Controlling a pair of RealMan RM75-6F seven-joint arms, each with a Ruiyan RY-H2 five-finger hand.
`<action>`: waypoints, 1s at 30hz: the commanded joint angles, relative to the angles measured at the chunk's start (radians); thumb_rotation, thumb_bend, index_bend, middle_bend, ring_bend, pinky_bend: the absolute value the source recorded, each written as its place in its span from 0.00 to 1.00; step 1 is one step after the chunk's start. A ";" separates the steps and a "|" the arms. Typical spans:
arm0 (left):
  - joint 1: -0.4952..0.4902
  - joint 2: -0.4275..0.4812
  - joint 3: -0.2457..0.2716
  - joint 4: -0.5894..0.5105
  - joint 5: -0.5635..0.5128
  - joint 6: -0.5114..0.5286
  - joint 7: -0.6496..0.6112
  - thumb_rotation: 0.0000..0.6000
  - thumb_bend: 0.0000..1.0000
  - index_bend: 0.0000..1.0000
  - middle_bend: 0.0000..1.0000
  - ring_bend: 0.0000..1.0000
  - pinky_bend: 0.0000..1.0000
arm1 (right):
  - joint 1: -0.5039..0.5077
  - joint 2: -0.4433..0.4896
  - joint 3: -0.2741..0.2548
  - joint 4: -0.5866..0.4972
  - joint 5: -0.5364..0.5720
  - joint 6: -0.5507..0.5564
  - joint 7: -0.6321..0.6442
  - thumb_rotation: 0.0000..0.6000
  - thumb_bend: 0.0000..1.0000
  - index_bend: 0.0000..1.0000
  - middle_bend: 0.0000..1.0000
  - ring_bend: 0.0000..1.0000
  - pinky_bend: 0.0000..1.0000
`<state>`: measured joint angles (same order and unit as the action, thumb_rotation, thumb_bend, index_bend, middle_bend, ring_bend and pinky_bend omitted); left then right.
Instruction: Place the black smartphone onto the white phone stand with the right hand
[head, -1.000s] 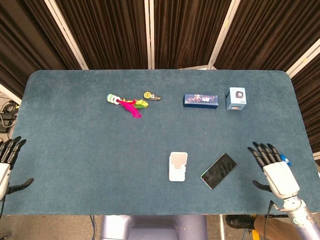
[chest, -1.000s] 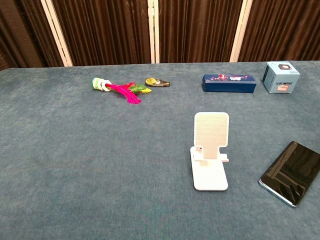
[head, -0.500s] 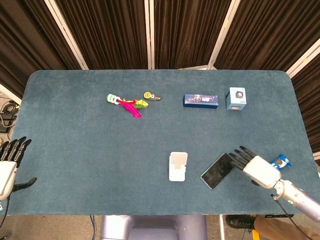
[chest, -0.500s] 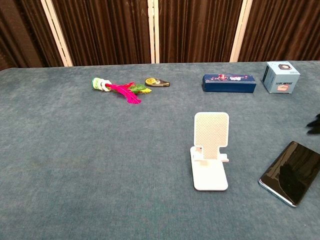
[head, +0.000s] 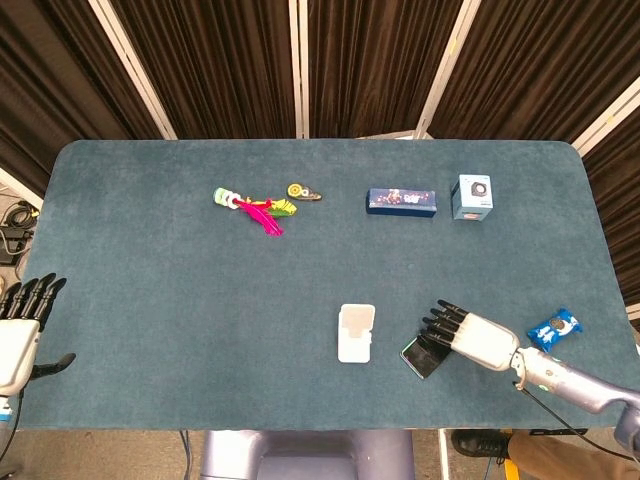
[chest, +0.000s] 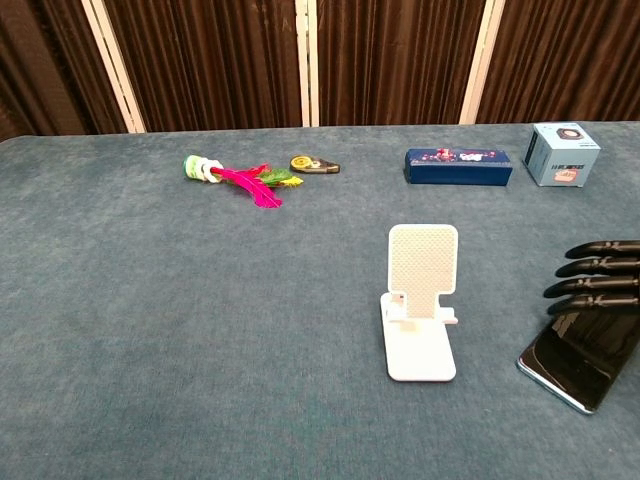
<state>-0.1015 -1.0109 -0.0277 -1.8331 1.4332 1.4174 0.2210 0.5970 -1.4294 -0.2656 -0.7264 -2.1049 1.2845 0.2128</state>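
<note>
Reaching over the phone (head: 424, 355) in the head view, the right hand (head: 466, 336) lies flat above it with fingers straight and spread, holding nothing. The fingers cover the phone's far right part, so only its near left corner shows. This looks like the approach to a grasp, and whether the fingers touch the screen cannot be told. The stand (head: 356, 332) sits just left of the phone, on the table (head: 150, 300), its back plate toward the far side; that puts the goal close by for the right arm. The left hand (head: 22, 322) waits open at the near left edge, fingers apart, well clear of the work. Along the far side lie a feather toy (head: 255, 208), a blue case (head: 400, 201) and a small box (head: 471, 196); a blue wrapper (head: 553, 327) rests near the right edge.

From the chest view, the right fingers (chest: 600, 266) enter from the right edge, stacked and pointing left, just above the phone (chest: 580, 360), which lies flat on the cloth. The stand (chest: 420, 300) is upright with its lip facing near, ready to take the phone. The left hand is out of this view.
</note>
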 joint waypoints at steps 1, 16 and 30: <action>-0.001 -0.002 -0.001 0.001 -0.004 -0.002 0.004 1.00 0.00 0.00 0.00 0.00 0.00 | 0.008 -0.010 -0.005 0.008 0.002 -0.010 -0.004 1.00 0.06 0.04 0.12 0.09 0.05; -0.005 -0.008 0.000 0.003 -0.011 -0.005 0.013 1.00 0.00 0.00 0.00 0.00 0.00 | 0.060 -0.022 -0.012 -0.066 0.031 -0.075 -0.047 1.00 0.06 0.04 0.08 0.07 0.05; -0.008 -0.007 0.001 0.006 -0.012 -0.009 0.007 1.00 0.00 0.00 0.00 0.00 0.00 | 0.093 -0.022 -0.030 -0.123 0.040 -0.124 -0.091 1.00 0.27 0.34 0.35 0.23 0.21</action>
<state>-0.1094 -1.0181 -0.0269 -1.8271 1.4213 1.4082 0.2281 0.6878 -1.4503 -0.2927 -0.8488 -2.0637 1.1617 0.1241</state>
